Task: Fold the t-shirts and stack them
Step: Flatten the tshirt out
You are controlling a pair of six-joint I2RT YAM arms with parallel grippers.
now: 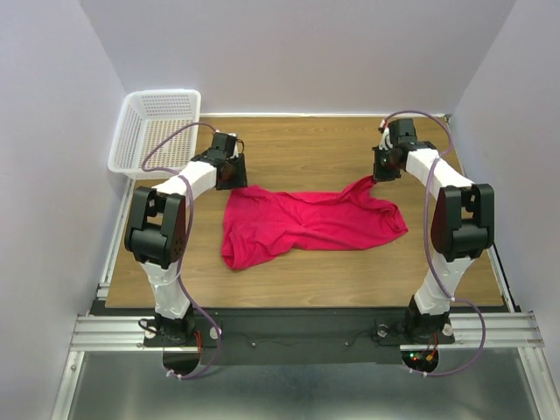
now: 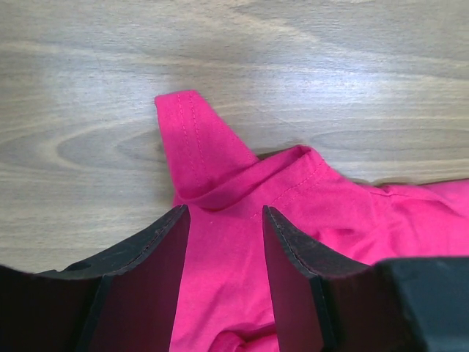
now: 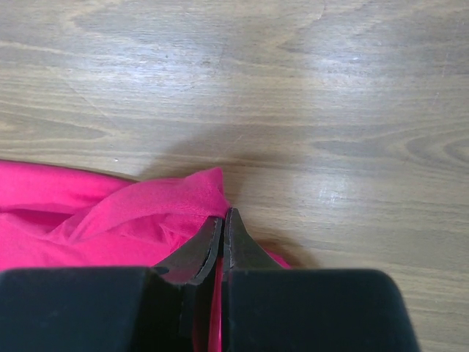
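Observation:
A crimson-pink t-shirt (image 1: 306,223) lies crumpled across the middle of the wooden table. My left gripper (image 1: 234,175) is at its far left corner. In the left wrist view the gripper (image 2: 223,220) is open, its jaws astride a folded hem of the t-shirt (image 2: 242,183) without closing on it. My right gripper (image 1: 378,171) is at the shirt's far right corner. In the right wrist view the gripper (image 3: 223,220) is shut on the edge of the t-shirt (image 3: 146,209), with pink cloth showing between the jaws.
A white plastic mesh basket (image 1: 157,129) stands at the table's far left corner. White walls close in on both sides and behind. The wooden table (image 1: 306,149) ends at a metal frame near the arm bases.

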